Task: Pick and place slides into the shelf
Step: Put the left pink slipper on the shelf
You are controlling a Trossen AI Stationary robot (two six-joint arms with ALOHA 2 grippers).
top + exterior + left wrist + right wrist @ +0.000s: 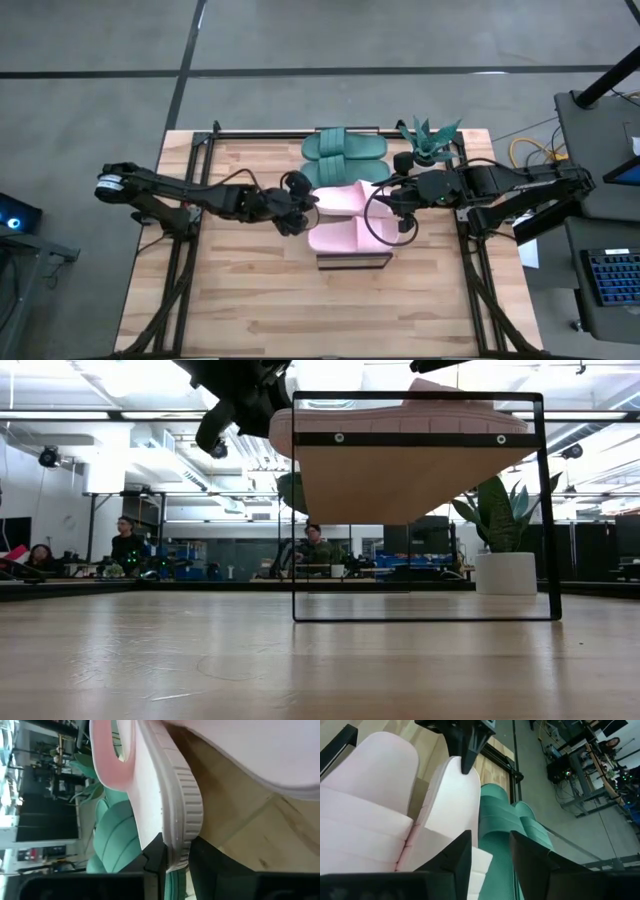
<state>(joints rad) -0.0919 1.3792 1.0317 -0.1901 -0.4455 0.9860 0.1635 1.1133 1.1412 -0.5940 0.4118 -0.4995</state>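
The shelf (353, 262) stands mid-table, a wood top on a black frame (540, 510). Two teal slides (345, 147) lie on its far part and two pink ones on its near part. My left gripper (303, 203) is shut on the left end of the farther pink slide (340, 200). My right gripper (383, 197) is open at that slide's right end, its fingers (465, 855) level above the strap end. The nearer pink slide (345, 238) lies flat beside it. My left gripper (177, 852) pinches the ribbed sole rim (186, 810) at the left end of the farther pink slide between its two fingers. It comes in level from the table's left, along the slide. The slide stands tilted on its side edge over the shelf top (245, 825).
A potted green plant (430, 140) stands at the table's far right corner, close behind my right arm. Black frame rails run along both table sides. Bare tabletop lies in front of the shelf (320, 320). People sit in the room beyond (315, 545).
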